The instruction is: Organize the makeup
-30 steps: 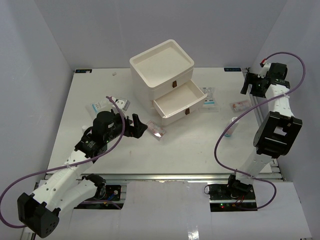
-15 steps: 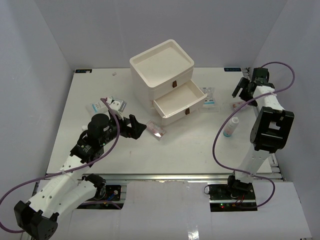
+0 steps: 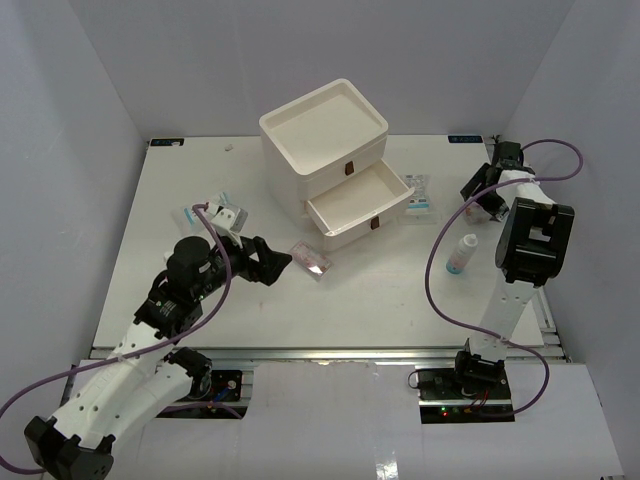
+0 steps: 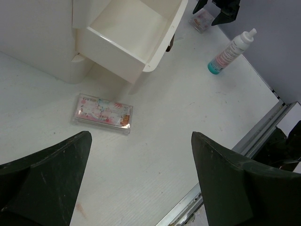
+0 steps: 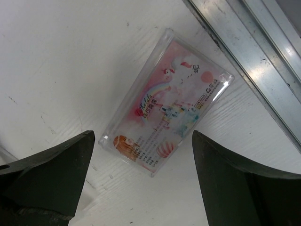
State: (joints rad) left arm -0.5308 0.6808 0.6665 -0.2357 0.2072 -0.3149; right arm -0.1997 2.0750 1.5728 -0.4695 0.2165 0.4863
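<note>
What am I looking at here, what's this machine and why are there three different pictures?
Two robot arms are bolted to a white table. One picture looks down from above; the other two come from cameras on each wrist, whose dark wedges are that arm's fingers. On the table: a cream drawer box with one drawer open, a small bottle, packets and two flat clear cases. The left fingers are open near one case; the right fingers are open over the other case. Nothing is held.

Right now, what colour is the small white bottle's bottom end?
Teal, on the small white bottle; left wrist view.
</note>
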